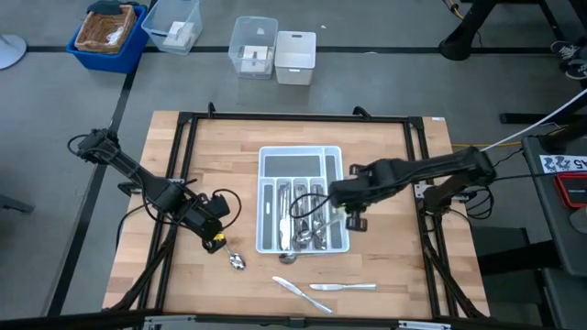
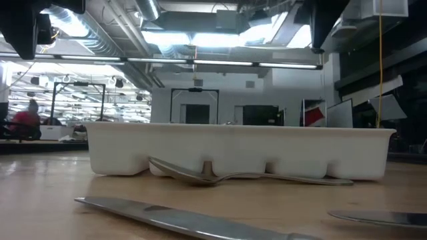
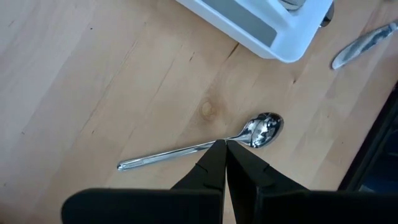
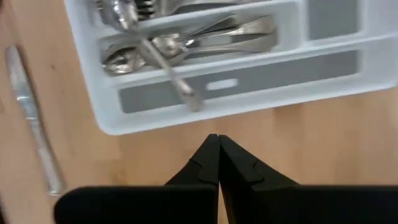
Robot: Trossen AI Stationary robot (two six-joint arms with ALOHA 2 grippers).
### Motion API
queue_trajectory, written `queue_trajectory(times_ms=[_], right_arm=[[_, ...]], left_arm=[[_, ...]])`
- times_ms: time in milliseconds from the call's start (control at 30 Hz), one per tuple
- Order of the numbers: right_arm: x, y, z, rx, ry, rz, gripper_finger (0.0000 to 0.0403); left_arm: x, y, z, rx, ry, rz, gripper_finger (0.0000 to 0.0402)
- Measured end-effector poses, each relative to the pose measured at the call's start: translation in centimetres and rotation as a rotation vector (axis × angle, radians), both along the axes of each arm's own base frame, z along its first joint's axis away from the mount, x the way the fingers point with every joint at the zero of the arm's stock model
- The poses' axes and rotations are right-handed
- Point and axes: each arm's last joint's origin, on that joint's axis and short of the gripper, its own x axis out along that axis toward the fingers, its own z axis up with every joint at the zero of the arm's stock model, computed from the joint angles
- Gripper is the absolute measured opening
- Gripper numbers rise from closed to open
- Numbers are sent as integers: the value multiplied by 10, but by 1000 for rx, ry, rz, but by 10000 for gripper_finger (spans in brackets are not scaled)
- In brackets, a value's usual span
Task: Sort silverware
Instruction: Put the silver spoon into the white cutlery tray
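The white divided tray (image 1: 266, 160) sits mid-table with forks and spoons (image 1: 307, 220) in its slots; one spoon (image 4: 168, 68) lies slanted across a divider. A loose spoon (image 3: 186, 150) lies on the wood left of the tray, and my left gripper (image 3: 222, 144) hangs shut over its neck. My right gripper (image 4: 217, 138) is shut on nothing above the table, just outside the tray's right wall. Another spoon (image 2: 227, 176) lies by the tray's near wall. Two knives (image 1: 301, 291) (image 1: 344, 287) lie near the front edge. My left gripper's shut fingertips (image 3: 214, 152) stand in front of the loose spoon's neck (image 3: 239, 138), pointing steeply down. I cannot tell whether they touch it. The spoon lies flat on the wood.
A black frame (image 1: 183, 124) runs around the tabletop. On the floor beyond the far edge stand a blue bin (image 1: 108, 35), clear bins (image 1: 174, 23) (image 1: 254, 46) and a white box (image 1: 295, 57). Bare wood (image 1: 394, 266) lies right of the knives.
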Motion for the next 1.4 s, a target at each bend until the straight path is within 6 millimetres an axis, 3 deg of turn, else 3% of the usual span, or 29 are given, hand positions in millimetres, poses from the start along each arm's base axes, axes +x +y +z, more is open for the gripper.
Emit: queue_trajectory(times_ms=[133,333,500,667,800,1000,1267,1400], right_arm=[[-20,-7,4,-87,-29,35,7],[-64,-15,-31,-59,66,0,7],[-94,-21,-51,50,-162,-131,7],[-85,-17,-57,240,-529,-154,7],[-75,-15,-61,269,-644,-127,7],[-62,-11,-77,232,-581,-53,21],[-44,-7,-107,140,-466,103,130],[-36,-4,-124,95,-395,260,160]], left_arm=[[0,0,0,-2,-12,54,3],[1,1,0,-1,-29,123,3],[1,2,1,14,-45,147,3],[2,3,1,23,-50,155,3],[3,5,1,23,-51,164,3],[4,8,1,25,-54,184,3],[5,9,1,27,-56,191,3],[5,9,1,27,-56,191,3]])
